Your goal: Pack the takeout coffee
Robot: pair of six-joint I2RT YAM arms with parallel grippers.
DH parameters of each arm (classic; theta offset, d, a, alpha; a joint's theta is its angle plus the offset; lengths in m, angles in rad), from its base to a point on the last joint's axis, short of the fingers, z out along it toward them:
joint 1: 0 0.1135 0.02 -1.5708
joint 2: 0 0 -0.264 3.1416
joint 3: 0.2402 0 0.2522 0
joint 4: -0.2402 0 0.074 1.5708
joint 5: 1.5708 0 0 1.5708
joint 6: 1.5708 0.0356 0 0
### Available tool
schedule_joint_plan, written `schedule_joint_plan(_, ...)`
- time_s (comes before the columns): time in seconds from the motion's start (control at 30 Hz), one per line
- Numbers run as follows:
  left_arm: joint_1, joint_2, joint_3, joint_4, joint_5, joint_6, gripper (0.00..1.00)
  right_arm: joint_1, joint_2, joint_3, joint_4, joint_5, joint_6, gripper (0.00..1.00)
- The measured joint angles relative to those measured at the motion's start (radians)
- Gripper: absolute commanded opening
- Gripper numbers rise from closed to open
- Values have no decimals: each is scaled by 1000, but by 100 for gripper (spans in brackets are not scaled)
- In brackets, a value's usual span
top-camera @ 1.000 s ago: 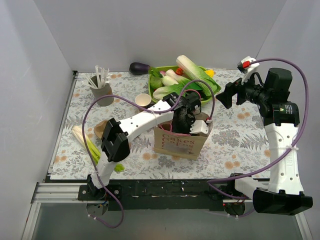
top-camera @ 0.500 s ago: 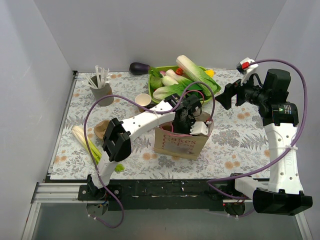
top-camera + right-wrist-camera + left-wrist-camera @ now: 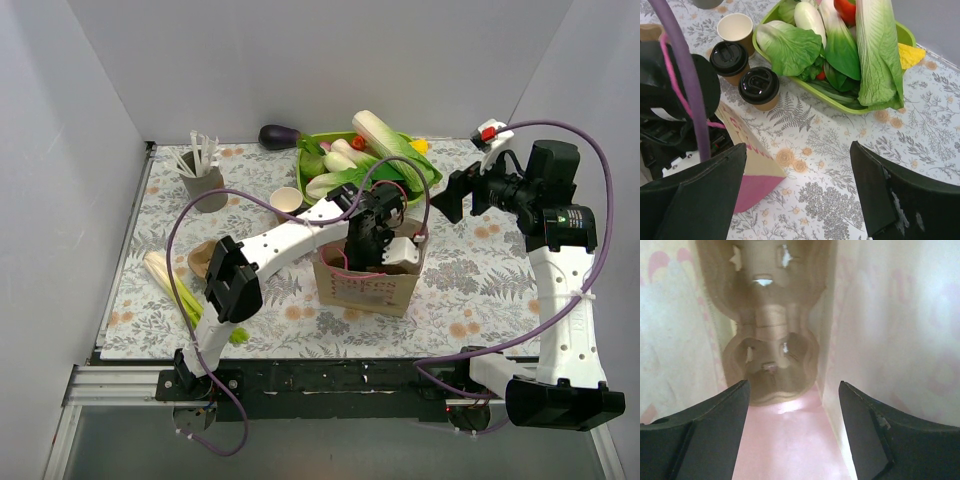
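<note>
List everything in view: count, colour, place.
green tray: one, holding vegetables, back
lidded coffee cups: two, tan, black lids, beside it
open cup: one, cream, next to them
paper bag: one, tan, pink print, centre
pulp tray: one, brown, inside the bag
aubergine: one, purple, back
stick cup: one, grey, back left
leek: one, green-white, left
brown object: one, left, unclear
left gripper: one, black, open inside the bag
right gripper: one, black, open, raised at right

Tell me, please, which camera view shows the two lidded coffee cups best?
Right wrist: both lidded cups stand unobstructed beside the green tray. From the top, the left arm covers them; the left wrist shows only the bag's inside.
</note>
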Motion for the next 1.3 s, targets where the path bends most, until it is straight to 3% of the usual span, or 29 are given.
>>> schedule_joint_plan(0.2,19,-19,69,-3,79,-45,76,0,-3,-16,-63,3,-26,92)
schedule_joint_plan(0.7,90,-72,58,15,298,-61,74,-1,68,-6,-264,-6,-75,90)
schedule_joint_plan(0.87,89,-48,139,38,339,-97,74,-1,68,3,-270,-23,-74,89)
schedule_joint_plan(1.13,89,-90,161,286,377,-336,74,-1,95,26,-268,-34,-40,87)
schedule_joint_plan(1.3,88,-238,90,475,235,-500,75,-1,110,56,-265,-48,-38,88)
